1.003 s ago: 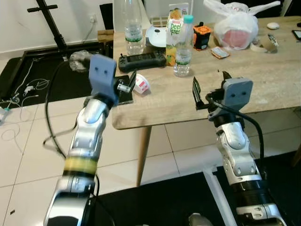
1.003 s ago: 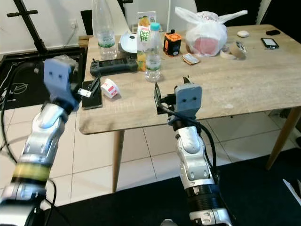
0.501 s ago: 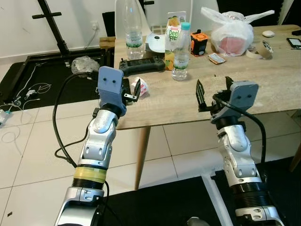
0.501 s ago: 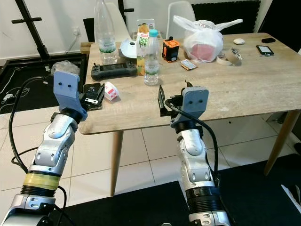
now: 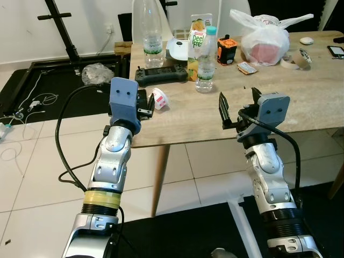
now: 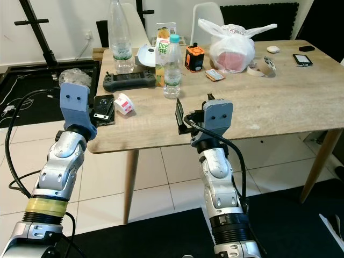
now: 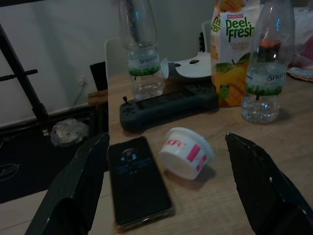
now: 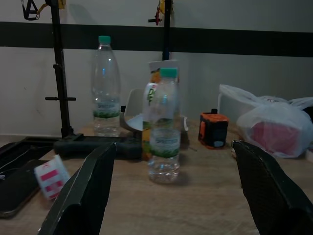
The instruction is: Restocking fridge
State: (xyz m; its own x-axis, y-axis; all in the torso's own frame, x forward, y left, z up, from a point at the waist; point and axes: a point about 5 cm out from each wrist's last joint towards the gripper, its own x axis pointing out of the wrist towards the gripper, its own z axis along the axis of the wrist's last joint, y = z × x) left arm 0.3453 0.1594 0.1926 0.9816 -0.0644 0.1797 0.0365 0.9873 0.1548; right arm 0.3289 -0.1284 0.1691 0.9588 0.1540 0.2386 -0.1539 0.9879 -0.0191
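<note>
A small water bottle (image 5: 206, 59) with a teal cap stands on the wooden table (image 5: 301, 91), just in front of an orange Peel Fresh juice carton (image 5: 198, 37). A taller clear bottle (image 5: 152, 29) stands at the table's back left. My left gripper (image 5: 145, 102) is open at the table's left front corner, facing a tipped KFC cup (image 7: 187, 152) and a black phone (image 7: 138, 178). My right gripper (image 5: 236, 105) is open above the table's front edge, pointing at the small bottle (image 8: 164, 132) from some distance. Neither gripper holds anything.
A dark game controller (image 5: 164, 75) lies behind the cup. An orange tape measure (image 5: 228, 49), a white plastic bag (image 5: 266, 40), a tape roll (image 5: 294, 58) and small items sit further right. A black stand (image 5: 59, 27) and cables are on the floor to the left.
The view has shifted slightly. My left arm has swung from leaning left to upright at the table corner. Both grippers stay open and empty.
</note>
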